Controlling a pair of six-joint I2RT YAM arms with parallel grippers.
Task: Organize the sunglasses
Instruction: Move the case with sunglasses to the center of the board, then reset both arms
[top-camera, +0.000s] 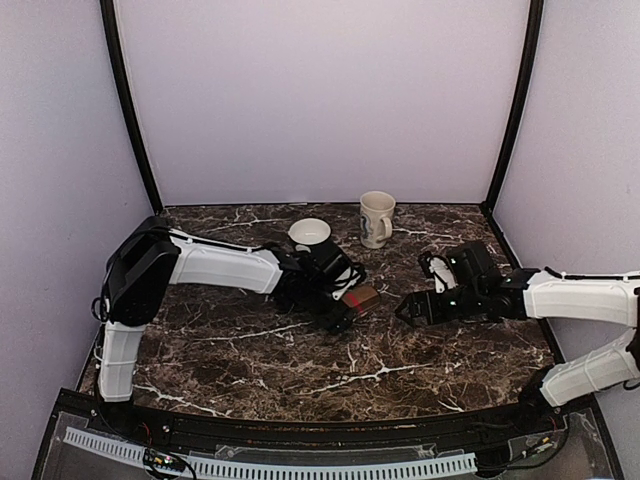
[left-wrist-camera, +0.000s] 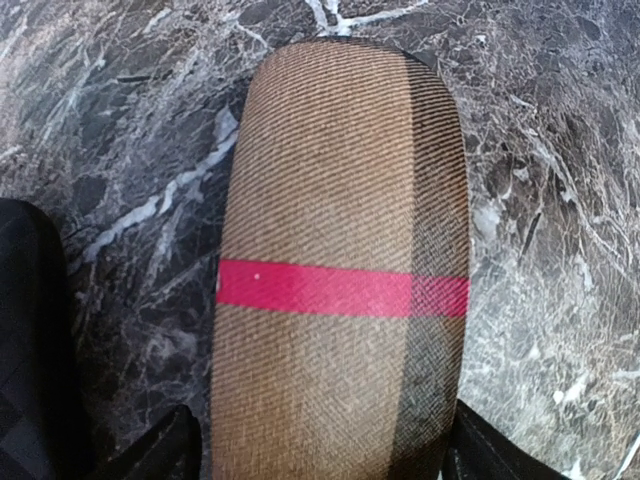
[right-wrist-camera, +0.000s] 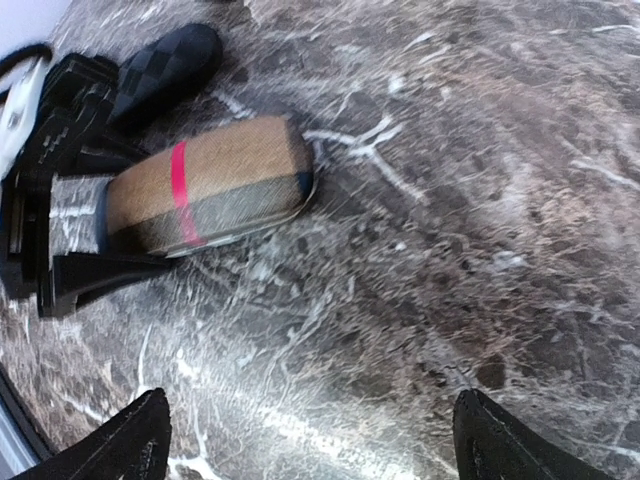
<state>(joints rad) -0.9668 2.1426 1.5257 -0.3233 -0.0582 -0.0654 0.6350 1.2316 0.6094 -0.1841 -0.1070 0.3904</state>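
Note:
The sunglasses show in no view. The brown striped case (top-camera: 363, 298) with a pink band lies closed on the marble table, mid-centre. My left gripper (top-camera: 345, 305) is opening around its near end; in the left wrist view the case (left-wrist-camera: 340, 250) fills the frame, with the gripper's fingers on both sides of it. The black checkered case (left-wrist-camera: 30, 350) lies just left of it. My right gripper (top-camera: 408, 308) is open and empty, a little right of the brown case. In its wrist view the gripper (right-wrist-camera: 310, 440) hovers over bare marble, with the brown case (right-wrist-camera: 205, 185) and black case (right-wrist-camera: 165, 65) ahead.
A cream mug (top-camera: 377, 218) stands at the back centre of the table. A white cup (top-camera: 309, 234) stands just behind the left wrist. Lilac walls close in the table on three sides.

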